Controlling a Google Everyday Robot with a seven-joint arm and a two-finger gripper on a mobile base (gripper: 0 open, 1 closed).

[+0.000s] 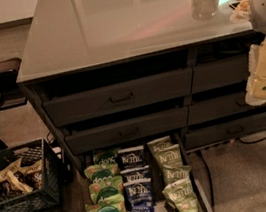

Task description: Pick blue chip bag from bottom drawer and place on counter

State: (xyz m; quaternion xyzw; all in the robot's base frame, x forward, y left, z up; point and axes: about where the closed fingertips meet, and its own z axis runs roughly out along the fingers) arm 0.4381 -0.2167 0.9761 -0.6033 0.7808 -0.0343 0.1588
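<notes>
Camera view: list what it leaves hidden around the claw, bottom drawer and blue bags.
Claw, at the right edge beside the upper drawers: partly cut off by the frame.
Bottom drawer: front end cut off by the lower edge.
Blue chip bags: rear two partly covered by the bag in front.

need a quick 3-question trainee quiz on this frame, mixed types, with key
1. Multiple choice: in the open bottom drawer, which column holds the blue chip bags? A left, B middle, C right.
2. True or false: the pincer is down inside the drawer.
3. How many blue chip bags lie on the counter?
Key: 1 B. 2 False: the pincer hangs at the view's right edge, above counter height, well above the bags. 3 Zero.
</notes>
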